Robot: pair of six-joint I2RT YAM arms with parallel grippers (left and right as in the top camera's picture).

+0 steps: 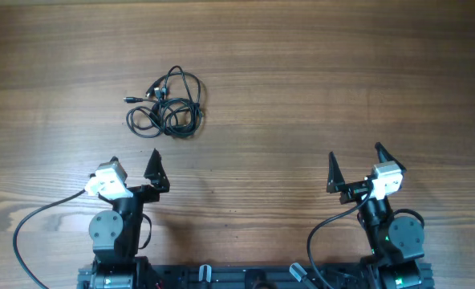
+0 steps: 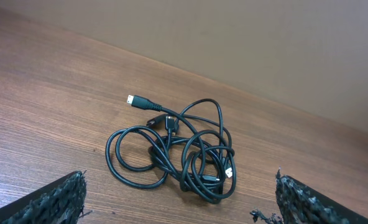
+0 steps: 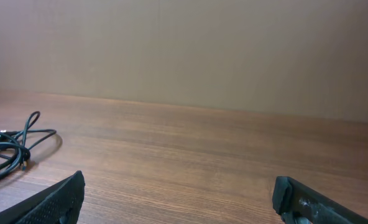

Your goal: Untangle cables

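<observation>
The cables (image 1: pixel 165 103) sit knotted at one o'clock from the left gripper (image 1: pixel 133 162) — open table (image 1: pixel 318 72) on every side; right gripper (image 1: pixel 355 152) well apart, both jaws released.

The tabletop (image 1: pixel 318 72) is brown wood, its grain running from side to side across the overhead view in lighter and darker bands. On it lies a bundle of thin black cables (image 1: pixel 167 103), left of centre and toward the far side. The cables rest flat on the wood in several overlapping loops that cross one another in the middle of the bundle. One plug (image 1: pixel 129 99) sticks out from the bundle's left side and lies on bare wood.
</observation>
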